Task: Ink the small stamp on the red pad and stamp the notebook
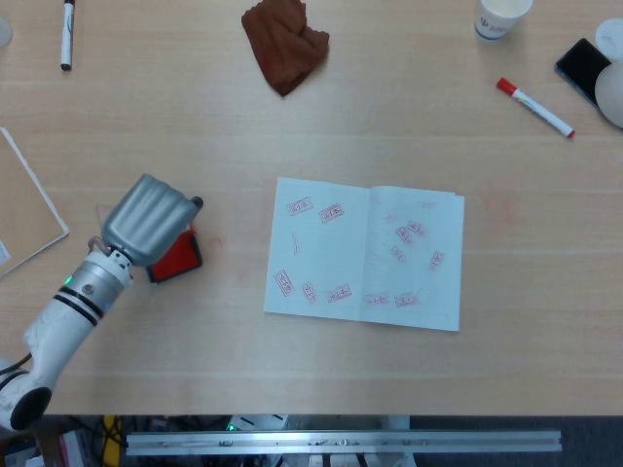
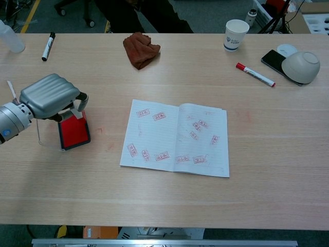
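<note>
From the head view: left hand [image 1: 151,218] over the red pad [image 1: 175,257], knuckles up, fingers curled down and hiding the far part of the pad; whether a stamp sits in the grip, impossible to tell from here. Notebook [image 1: 365,253] open well to the right, both pages already dotted with red prints. Right hand nowhere in sight. Risk here: a blind carry across bare table [image 1: 292,379] toward the pages, with wet ink likely to smear wood if the hand dips early. From the chest view: same hand [image 2: 49,95] above the pad [image 2: 74,131], a small pale block, probably the stamp [image 2: 78,106], pinched at the fingertips just over the pad's far edge. Pinch looks shallow, so a tilt or slip could drop it or land it skewed, giving a half print. Crowded pages leave few free spots; an overlap with old marks likely without a careful aim.
</note>
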Robot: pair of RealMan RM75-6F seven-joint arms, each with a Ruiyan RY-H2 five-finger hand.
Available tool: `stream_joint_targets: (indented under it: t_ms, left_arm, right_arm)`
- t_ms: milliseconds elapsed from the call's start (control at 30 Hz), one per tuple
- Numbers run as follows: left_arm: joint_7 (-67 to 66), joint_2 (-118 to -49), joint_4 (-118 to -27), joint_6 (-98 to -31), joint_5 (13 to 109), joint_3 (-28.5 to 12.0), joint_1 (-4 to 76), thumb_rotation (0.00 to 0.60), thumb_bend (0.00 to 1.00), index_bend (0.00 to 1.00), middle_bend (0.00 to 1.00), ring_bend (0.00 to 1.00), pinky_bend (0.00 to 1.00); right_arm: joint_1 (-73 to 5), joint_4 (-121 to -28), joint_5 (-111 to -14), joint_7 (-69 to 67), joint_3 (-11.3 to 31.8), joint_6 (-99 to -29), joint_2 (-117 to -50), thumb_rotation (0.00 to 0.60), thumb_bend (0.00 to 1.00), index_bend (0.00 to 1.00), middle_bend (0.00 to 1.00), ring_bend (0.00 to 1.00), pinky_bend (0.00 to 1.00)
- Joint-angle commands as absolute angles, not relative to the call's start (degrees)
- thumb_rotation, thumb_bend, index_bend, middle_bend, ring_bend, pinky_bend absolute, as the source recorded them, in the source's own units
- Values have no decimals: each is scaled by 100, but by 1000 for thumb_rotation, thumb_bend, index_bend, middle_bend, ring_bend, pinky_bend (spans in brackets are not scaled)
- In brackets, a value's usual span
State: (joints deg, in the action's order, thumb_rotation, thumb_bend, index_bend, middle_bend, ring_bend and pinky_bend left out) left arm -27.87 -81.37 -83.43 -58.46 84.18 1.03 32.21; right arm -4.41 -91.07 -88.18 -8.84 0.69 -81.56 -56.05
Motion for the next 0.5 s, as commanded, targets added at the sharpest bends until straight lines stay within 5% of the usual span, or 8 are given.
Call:
stream_joint_targets:
  t_ms: [33, 500]
  left_arm:
    - [-3011, -8070, -8708, -5867, 8474, 65, 3292, 600, 340, 569, 980, 996, 1000]
    - [-4007, -8768, -9281, -5684, 8471, -128, 3653, 600, 340, 569, 981, 996, 1000]
  right_arm:
    - [-441, -9083, -8822, -907, 72, -8163, -5609, 600, 288, 347, 333, 235, 352]
    - [-422, -8937, -8784, -1042, 59, -8136, -5622, 600, 288, 347, 333, 235, 352]
